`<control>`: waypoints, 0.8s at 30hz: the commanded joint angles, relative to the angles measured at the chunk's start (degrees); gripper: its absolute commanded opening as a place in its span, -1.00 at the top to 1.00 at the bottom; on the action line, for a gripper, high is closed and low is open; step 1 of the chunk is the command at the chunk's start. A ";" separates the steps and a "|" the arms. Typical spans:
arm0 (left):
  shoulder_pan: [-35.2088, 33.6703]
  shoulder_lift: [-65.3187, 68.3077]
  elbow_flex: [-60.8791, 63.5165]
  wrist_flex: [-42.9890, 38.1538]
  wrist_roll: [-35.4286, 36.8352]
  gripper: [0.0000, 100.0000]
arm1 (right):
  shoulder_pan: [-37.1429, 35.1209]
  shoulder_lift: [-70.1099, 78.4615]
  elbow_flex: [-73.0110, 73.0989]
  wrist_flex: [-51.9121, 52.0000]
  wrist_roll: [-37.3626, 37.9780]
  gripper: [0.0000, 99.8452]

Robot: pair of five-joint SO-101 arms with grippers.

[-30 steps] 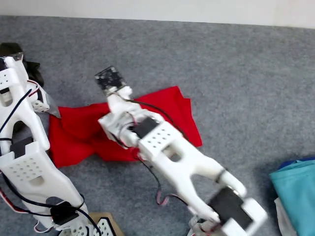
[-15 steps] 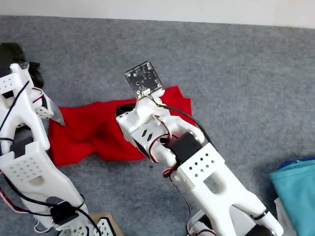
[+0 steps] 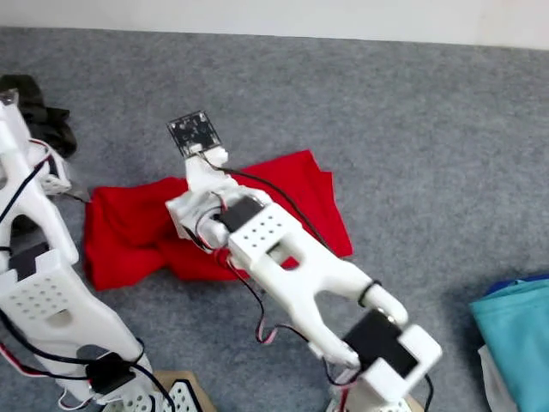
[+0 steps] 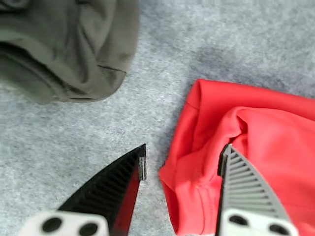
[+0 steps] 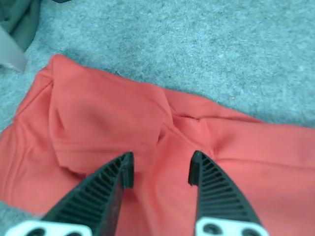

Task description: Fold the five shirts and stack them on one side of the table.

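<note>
A crumpled red shirt (image 3: 137, 227) lies on the grey carpet, left of centre. My left gripper (image 4: 183, 162) is open at the shirt's left end, its fingers standing either side of a bunched red corner (image 4: 197, 182). My right gripper (image 5: 161, 164) is open too, hovering low over the middle of the red shirt (image 5: 108, 123) with only cloth beneath it. In the high view the right arm (image 3: 274, 249) crosses the shirt from the front right. A dark olive shirt (image 4: 64, 44) lies bunched beyond the left gripper, at the far left (image 3: 39, 112).
A teal shirt (image 3: 515, 330) on a pile sits at the right edge, with blue and white cloth around it. A tan board (image 3: 176, 386) lies at the front by the left arm's base. A pale wall (image 3: 274, 15) bounds the far side. Bare carpet (image 3: 429, 154) spreads right of the red shirt.
The right arm's wrist swung right and then back left over the red shirt. The left arm shifted slightly left and away. The red shirt stayed in place.
</note>
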 commanded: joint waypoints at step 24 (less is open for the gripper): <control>0.04 -0.31 2.15 0.09 0.62 0.50 | -3.12 7.78 -8.40 -1.19 1.41 0.97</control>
